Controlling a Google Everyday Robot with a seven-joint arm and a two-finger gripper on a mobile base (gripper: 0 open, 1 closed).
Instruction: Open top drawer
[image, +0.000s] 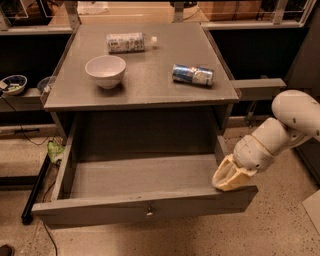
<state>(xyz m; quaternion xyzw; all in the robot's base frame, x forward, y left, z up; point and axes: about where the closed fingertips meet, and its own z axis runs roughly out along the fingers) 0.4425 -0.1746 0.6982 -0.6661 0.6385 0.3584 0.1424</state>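
Note:
The top drawer (145, 209) is a grey wooden drawer pulled far out of the cabinet, with a small round metal knob (149, 212) at the centre of its front panel. Its deep plain grey interior (135, 172) holds nothing. My gripper (227, 177) sits at the drawer's right front corner, on or just above the rim, with the white arm (295, 117) reaching in from the right.
On the cabinet top (150, 85) are a white bowl (105, 70), a lying plastic bottle (128, 42) and a lying blue can (193, 74). A small bowl (12, 84) sits on a low shelf at left. The floor (280, 225) is speckled.

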